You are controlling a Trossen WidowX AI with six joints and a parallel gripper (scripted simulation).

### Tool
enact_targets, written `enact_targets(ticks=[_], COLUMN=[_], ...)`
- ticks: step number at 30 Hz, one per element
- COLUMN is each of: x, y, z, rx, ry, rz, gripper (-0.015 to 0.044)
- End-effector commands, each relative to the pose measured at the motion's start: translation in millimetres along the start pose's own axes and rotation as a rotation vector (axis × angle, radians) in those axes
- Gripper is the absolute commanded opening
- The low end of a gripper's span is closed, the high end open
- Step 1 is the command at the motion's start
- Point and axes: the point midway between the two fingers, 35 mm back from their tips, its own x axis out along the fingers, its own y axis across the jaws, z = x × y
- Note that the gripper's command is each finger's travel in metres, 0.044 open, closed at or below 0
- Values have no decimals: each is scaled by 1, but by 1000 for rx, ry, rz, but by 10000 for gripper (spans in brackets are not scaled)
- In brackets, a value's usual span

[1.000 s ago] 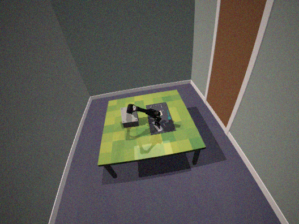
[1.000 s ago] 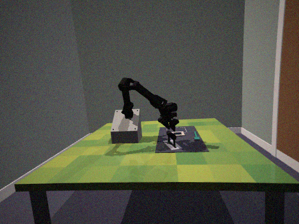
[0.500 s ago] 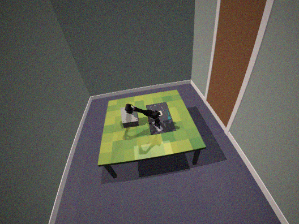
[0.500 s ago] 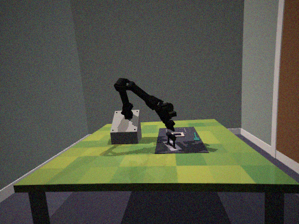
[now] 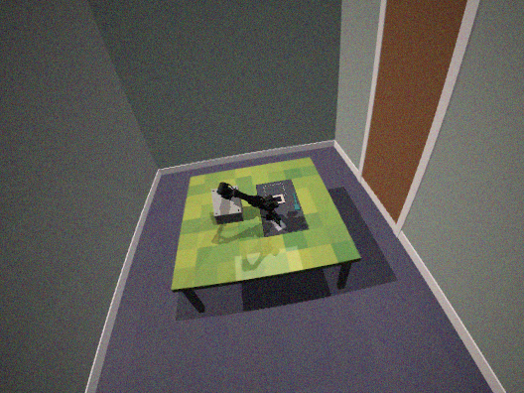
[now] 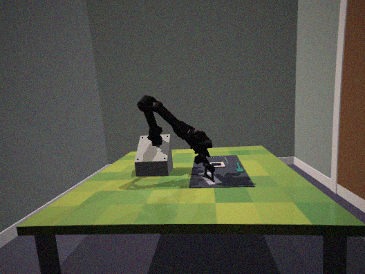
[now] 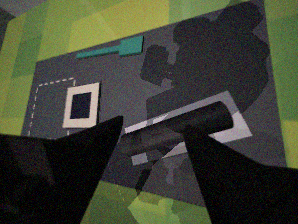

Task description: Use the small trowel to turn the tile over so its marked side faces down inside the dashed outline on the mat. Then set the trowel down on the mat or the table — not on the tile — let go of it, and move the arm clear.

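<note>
The tile (image 5: pixel 282 198) (image 6: pixel 222 165) (image 7: pixel 81 106) lies flat on the mat (image 5: pixel 300 226) (image 6: pixel 242 181) (image 7: pixel 117 75), its pale border and dark square facing up. In the wrist view it overlaps the right side of the dashed outline (image 7: pixel 59 80). The trowel (image 5: pixel 279 226) (image 6: pixel 211 180) (image 7: pixel 215 118), a pale flat blade with a raised black handle, rests near the mat's front edge. My gripper (image 5: pixel 271 214) (image 6: pixel 206 165) (image 7: pixel 154 124) is open just above the handle, which crosses below the fingertip gap at a slant. The fingers hide part of the trowel's near end.
A teal flat-ended tool (image 5: pixel 297 201) (image 6: pixel 239 167) (image 7: pixel 131 46) lies along the mat's far side from the arm base. The arm stands on a grey box (image 5: pixel 227 217) (image 6: pixel 152 168) left of the mat, on a green patchwork table (image 5: pixel 208 268) (image 6: pixel 166 214). Arm shadows darken the mat.
</note>
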Motion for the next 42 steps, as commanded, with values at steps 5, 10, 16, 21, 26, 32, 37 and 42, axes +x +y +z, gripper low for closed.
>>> enact_targets(ticks=[5, 10, 16, 21, 26, 32, 37, 42], x=[-1, 0, 0, 0, -2, -2, 3, 10], y=[-1, -3, -6, -8, -9, -9, -10, -10], z=[-6, -14, -25, -33, -42, -44, -43, -40], rx=[235, 398, 595, 758, 918, 963, 964, 964], ry=[-63, -94, -130, -158, -184, -191, -191, -192], rz=[25, 46, 75, 103, 135, 145, 145, 146], gripper=[300, 300, 300, 300, 300, 300, 300, 300])
